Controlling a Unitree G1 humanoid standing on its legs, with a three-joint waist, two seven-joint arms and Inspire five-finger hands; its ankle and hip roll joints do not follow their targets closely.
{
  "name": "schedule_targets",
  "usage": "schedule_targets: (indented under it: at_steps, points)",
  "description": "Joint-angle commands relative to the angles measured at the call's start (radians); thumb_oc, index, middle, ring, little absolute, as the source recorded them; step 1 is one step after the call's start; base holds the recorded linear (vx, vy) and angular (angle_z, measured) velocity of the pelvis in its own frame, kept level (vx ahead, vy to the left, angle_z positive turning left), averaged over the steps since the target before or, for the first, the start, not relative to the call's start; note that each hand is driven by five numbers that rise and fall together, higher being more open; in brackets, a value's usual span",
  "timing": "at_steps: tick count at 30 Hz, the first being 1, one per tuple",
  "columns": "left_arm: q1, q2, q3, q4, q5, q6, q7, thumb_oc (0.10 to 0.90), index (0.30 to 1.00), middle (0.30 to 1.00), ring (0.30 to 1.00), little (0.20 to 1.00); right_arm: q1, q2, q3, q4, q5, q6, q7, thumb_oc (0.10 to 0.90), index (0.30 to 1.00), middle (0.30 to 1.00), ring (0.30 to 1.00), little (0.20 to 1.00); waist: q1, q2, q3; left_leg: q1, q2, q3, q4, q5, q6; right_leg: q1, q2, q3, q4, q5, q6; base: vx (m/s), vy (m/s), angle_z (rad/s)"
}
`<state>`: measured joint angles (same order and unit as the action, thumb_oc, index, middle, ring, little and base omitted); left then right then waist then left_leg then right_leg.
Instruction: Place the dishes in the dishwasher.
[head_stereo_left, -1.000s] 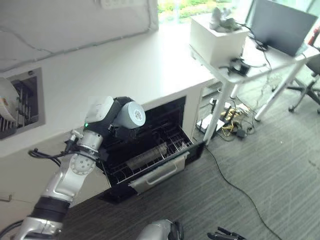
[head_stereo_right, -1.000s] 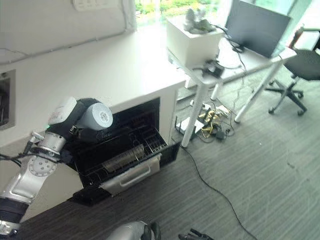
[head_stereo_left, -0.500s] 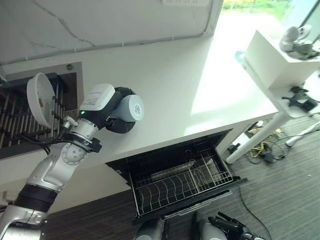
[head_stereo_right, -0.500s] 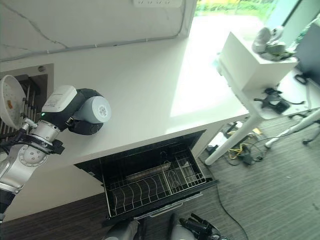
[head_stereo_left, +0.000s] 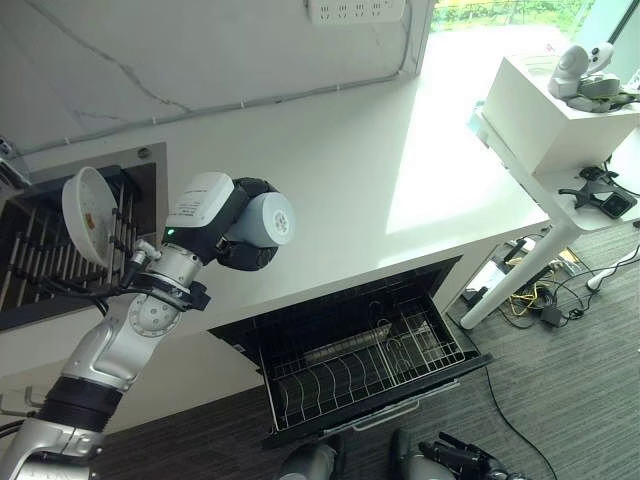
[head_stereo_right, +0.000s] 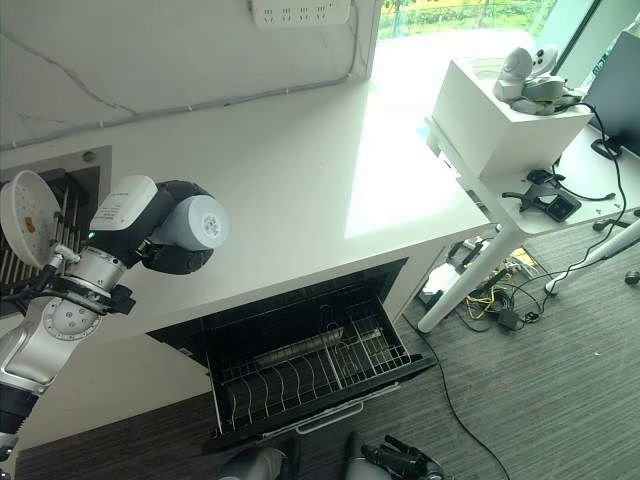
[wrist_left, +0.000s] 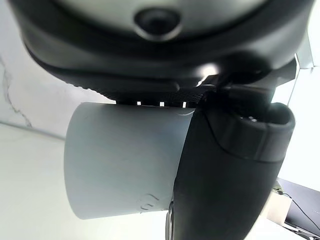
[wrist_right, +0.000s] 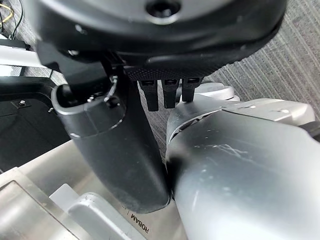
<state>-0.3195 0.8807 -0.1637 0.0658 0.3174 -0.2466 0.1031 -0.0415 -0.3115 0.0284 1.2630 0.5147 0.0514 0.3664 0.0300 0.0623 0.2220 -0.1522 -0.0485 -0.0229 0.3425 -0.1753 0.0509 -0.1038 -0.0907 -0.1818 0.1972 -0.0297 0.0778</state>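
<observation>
The left hand (wrist_left: 227, 175) is curled round a pale grey cup (wrist_left: 125, 160), whose smooth side shows just past the dark thumb in the left wrist view; in the head views the same cup (head_stereo_left: 268, 220) sits at the end of the raised left arm, above the front part of the white counter (head_stereo_left: 350, 170). A white plate (head_stereo_left: 88, 203) stands on edge in a dish rack (head_stereo_left: 50, 260) sunk into the counter at the far left, just beside the arm's wrist. Below the counter's front edge the dishwasher (head_stereo_left: 350, 340) is open, with its wire rack (head_stereo_left: 365, 365) pulled out over the grey carpet floor (head_stereo_left: 580, 400); no dishes can be made out in that rack. The right hand (wrist_right: 115, 150) shows in its own wrist view with a dark thumb hanging close against grey metal, but whether its fingers are curled or straight cannot be told. To the right stands a white side table (head_stereo_left: 545, 210) carrying a white box (head_stereo_left: 560, 100).
</observation>
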Motion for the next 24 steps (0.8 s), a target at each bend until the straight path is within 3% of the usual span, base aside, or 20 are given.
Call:
schedule_targets:
  at_steps: [1, 7, 13, 16, 18, 20, 22, 24]
  points:
    - [-0.087, 0.0, 0.08, -0.083, -0.068, -0.025, 0.08, 0.4, 0.3, 0.3, 0.3, 0.3, 0.035, -0.037, 0.006, -0.003, 0.015, -0.02, 0.029, 0.8, 0.9, 0.9, 0.9, 0.9, -0.015, 0.011, -0.065, -0.094, 0.038, 0.052, -0.042, 0.012, -0.085, 0.04, 0.042, 0.01, 0.103, -0.229, 0.019, -0.02, -0.073, 0.05]
    - [-0.069, -0.022, 0.096, -0.1, -0.052, 0.007, 0.094, 0.4, 0.3, 0.3, 0.3, 0.3, 0.031, -0.048, 0.001, -0.006, -0.02, -0.01, 0.039, 0.8, 0.9, 0.9, 0.9, 0.9, -0.012, 0.019, -0.048, -0.134, 0.092, 0.098, -0.042, 0.054, -0.119, 0.062, 0.043, -0.03, 0.103, -0.248, 0.004, -0.01, -0.1, 0.07]
    - [-0.045, -0.067, 0.109, -0.121, -0.041, 0.015, 0.085, 0.4, 0.3, 0.3, 0.3, 0.3, 0.031, -0.065, -0.01, 0.023, -0.093, 0.01, 0.046, 0.8, 0.9, 0.9, 0.9, 0.9, -0.031, 0.04, -0.015, -0.155, 0.167, 0.185, -0.042, 0.099, -0.149, 0.068, 0.032, -0.079, 0.103, -0.247, -0.002, -0.04, -0.083, 0.4]
    - [-0.027, -0.075, 0.118, -0.14, -0.042, 0.015, 0.084, 0.4, 0.3, 0.3, 0.3, 0.3, 0.03, -0.074, -0.012, 0.034, -0.101, 0.006, 0.046, 0.8, 0.9, 0.9, 0.9, 0.9, -0.028, 0.044, -0.005, -0.138, 0.16, 0.181, -0.042, 0.1, -0.153, 0.076, 0.017, -0.092, 0.103, -0.25, 0.0, -0.03, -0.004, 0.59]
    - [-0.014, -0.075, 0.132, -0.155, -0.048, -0.001, 0.076, 0.4, 0.3, 0.3, 0.3, 0.3, 0.03, -0.078, -0.021, 0.038, -0.094, -0.005, 0.051, 0.8, 0.9, 0.9, 0.9, 0.9, -0.031, 0.039, -0.01, -0.093, 0.17, 0.247, -0.042, 0.085, -0.139, 0.073, -0.018, -0.137, 0.103, -0.243, 0.002, -0.1, -0.003, 0.56]
    - [-0.013, -0.069, 0.136, -0.166, -0.06, -0.015, 0.075, 0.4, 0.3, 0.3, 0.3, 0.3, 0.032, -0.071, -0.027, 0.026, -0.076, -0.025, 0.052, 0.8, 0.9, 0.9, 0.9, 0.9, -0.032, 0.015, -0.026, -0.025, 0.147, 0.294, -0.042, 0.043, -0.113, 0.067, -0.064, -0.175, 0.103, -0.228, 0.004, -0.08, 0.021, 0.62]
    - [-0.009, -0.062, 0.139, -0.174, -0.049, -0.022, 0.086, 0.4, 0.3, 0.3, 0.3, 0.3, 0.032, -0.061, -0.025, 0.012, -0.069, -0.03, 0.039, 0.8, 0.9, 0.9, 0.9, 0.9, -0.027, 0.014, -0.039, -0.003, 0.127, 0.28, -0.042, 0.017, -0.11, 0.063, -0.074, -0.187, 0.103, -0.223, 0.008, -0.03, 0.109, 0.75]
    - [-0.012, -0.05, 0.145, -0.182, -0.043, -0.052, 0.087, 0.4, 0.3, 0.3, 0.3, 0.3, 0.042, -0.055, -0.031, 0.014, -0.092, -0.114, -0.004, 0.8, 0.9, 0.9, 0.9, 0.9, -0.02, 0.031, -0.056, 0.011, 0.111, 0.244, -0.042, -0.01, -0.117, 0.075, -0.06, -0.22, 0.103, -0.231, 0.004, 0.04, 0.232, 0.32]
